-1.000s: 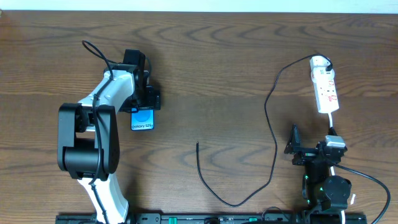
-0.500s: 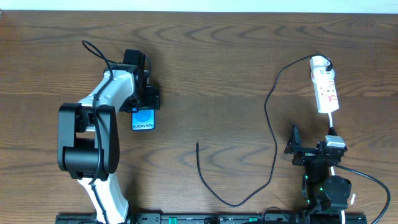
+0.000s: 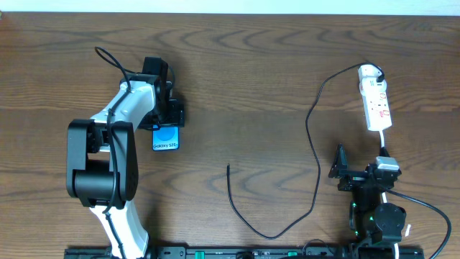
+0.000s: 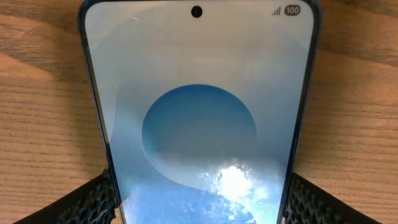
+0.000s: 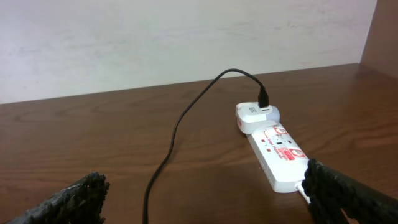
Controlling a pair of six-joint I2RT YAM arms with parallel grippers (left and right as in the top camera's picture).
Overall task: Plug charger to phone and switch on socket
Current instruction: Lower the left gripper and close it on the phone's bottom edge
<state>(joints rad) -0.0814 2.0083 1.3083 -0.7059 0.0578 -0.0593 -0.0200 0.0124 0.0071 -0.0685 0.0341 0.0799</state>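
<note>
The phone (image 3: 164,138) lies flat on the wooden table, blue screen up, with its white "Galaxy S25" strip at the near end. My left gripper (image 3: 166,121) is over its far end. In the left wrist view the phone (image 4: 199,112) fills the frame, and my left gripper (image 4: 199,202) has a finger pressed on each long edge. The charger (image 3: 316,173) is a thin black cable running from the socket's adapter down in a loop to its free tip (image 3: 228,167) at mid-table. The socket (image 3: 376,101) lies at the right, also in the right wrist view (image 5: 277,146). My right gripper (image 5: 205,193) is open and empty, raised over the table's right side.
A white cord (image 3: 384,140) runs from the socket's near end toward the right arm's base. A pale wall (image 5: 186,37) stands behind the table's far edge. The left arm's own black cable (image 3: 108,59) loops at the far left.
The phone has turned very slightly straighter under my left gripper. The right arm and the cable have not moved.
</note>
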